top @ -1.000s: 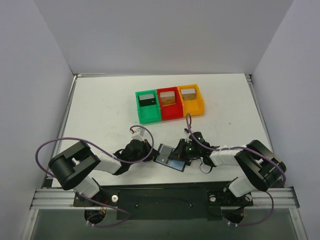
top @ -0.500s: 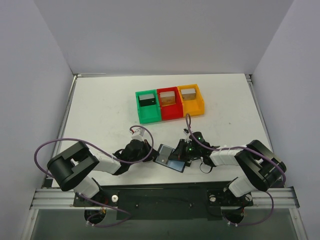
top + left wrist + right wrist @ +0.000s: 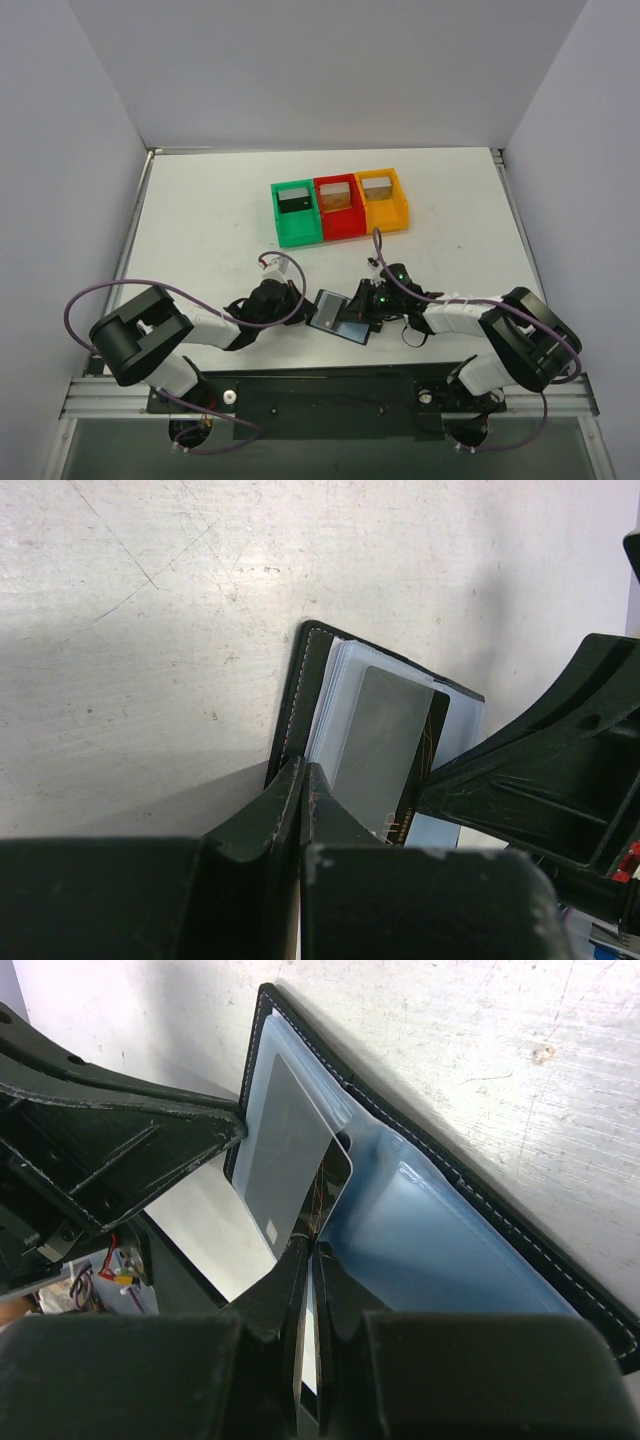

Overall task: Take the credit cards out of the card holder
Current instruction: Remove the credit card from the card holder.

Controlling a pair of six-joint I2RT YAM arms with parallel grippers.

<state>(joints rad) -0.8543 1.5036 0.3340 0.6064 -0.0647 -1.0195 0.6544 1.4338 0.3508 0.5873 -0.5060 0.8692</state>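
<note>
Now the card holder (image 3: 335, 312) is lying open and flat on the white table (image 3: 200, 220), directly between the two grippers, which are facing each other low over the surface. The left gripper (image 3: 302, 775) is pinching the dark stitched edge of the holder's flap. Its two fingers are almost touching, so the holder is sitting right at its fingertips and extending forward from them. The right gripper (image 3: 308, 1250) is clenching on the near corner of a credit card (image 3: 285, 1160), whose face is looking grey and glossy, and its fingers are pressing together on that thin edge. The near end of this card is reaching out past the clear bluish sleeve (image 3: 420, 1250) inside the holder, and the rest of it is lying over the flap on the left gripper's side. Well beyond both grippers, away from the arm bases, green, red and orange bins (image 3: 340, 226) are standing in a row, touching one another.
</note>
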